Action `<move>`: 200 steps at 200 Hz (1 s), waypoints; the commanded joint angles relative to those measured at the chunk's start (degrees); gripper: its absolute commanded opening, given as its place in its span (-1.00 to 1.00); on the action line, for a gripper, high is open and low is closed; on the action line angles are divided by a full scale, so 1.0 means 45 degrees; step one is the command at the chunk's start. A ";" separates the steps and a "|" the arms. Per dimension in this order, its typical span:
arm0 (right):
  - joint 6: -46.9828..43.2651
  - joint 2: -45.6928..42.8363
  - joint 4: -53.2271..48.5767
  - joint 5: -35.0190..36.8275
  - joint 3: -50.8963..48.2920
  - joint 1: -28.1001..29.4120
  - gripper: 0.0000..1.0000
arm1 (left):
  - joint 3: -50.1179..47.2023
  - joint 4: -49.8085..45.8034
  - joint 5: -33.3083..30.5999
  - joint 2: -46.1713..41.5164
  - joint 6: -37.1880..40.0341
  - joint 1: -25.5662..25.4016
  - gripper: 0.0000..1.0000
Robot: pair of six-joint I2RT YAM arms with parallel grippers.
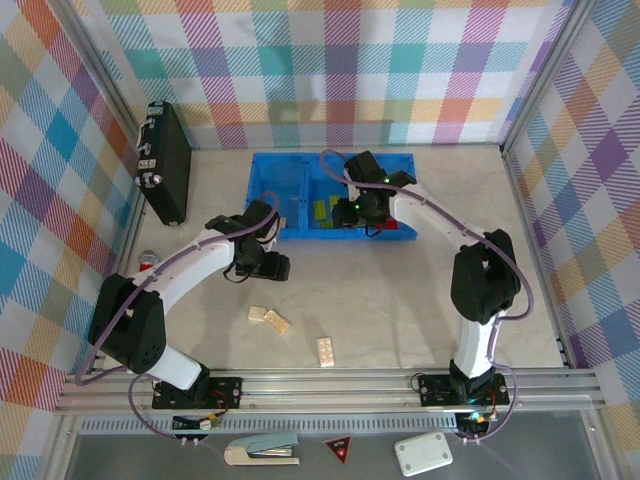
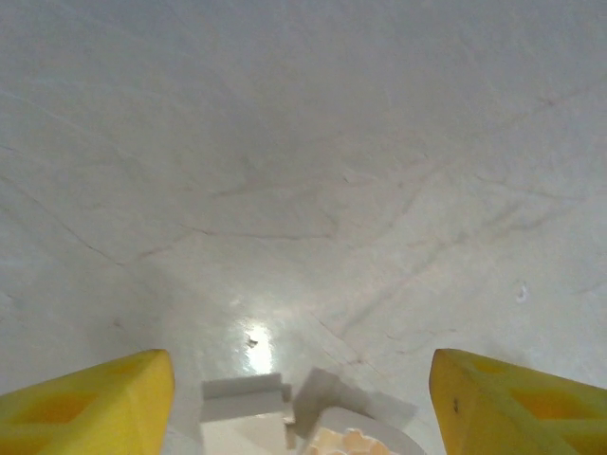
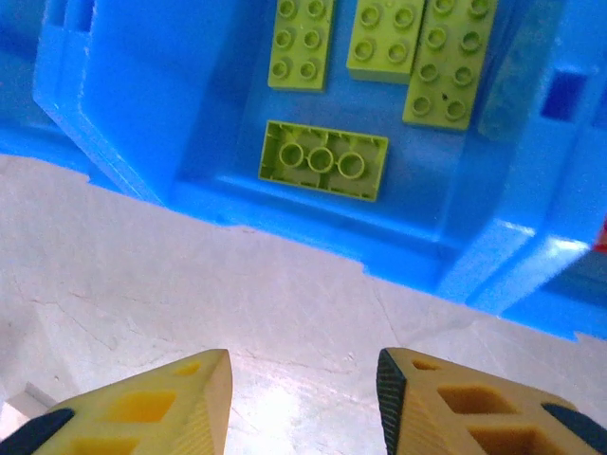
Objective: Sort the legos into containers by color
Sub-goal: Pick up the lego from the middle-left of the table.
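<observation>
The left end effector (image 2: 302, 374) is open wide over the bare worktop (image 2: 303, 171), holding nothing. The right end effector (image 3: 303, 379) is open a little and empty, at the near wall of the blue tray (image 3: 123, 85). Four green bricks (image 3: 322, 161) lie in the tray's middle part. Three cream bricks (image 1: 269, 318) lie on the worktop.

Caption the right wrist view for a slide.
Right gripper, jaws apart and empty, over the table before the blue tray, whose compartment holds four lime green bricks.
</observation>
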 commanded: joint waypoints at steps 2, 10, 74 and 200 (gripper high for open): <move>0.0273 -0.1025 0.0419 0.0242 -0.0969 0.0001 -0.08 | -0.0295 -0.0346 0.0448 -0.0380 -0.0758 -0.0552 0.42; 0.0345 -0.1329 0.0595 0.0256 -0.1318 -0.0018 -0.08 | -0.0407 -0.0317 0.0464 -0.0359 -0.0829 -0.0746 0.42; 0.0533 -0.3007 0.0516 0.0620 -0.3029 -0.0135 -0.09 | -0.1497 0.0667 0.0964 0.0024 -0.1195 -0.1620 0.42; 0.0991 -0.4160 0.0514 0.0856 -0.4363 -0.0144 -0.09 | -0.2092 0.0458 0.0207 0.0975 -0.1491 -0.2605 0.51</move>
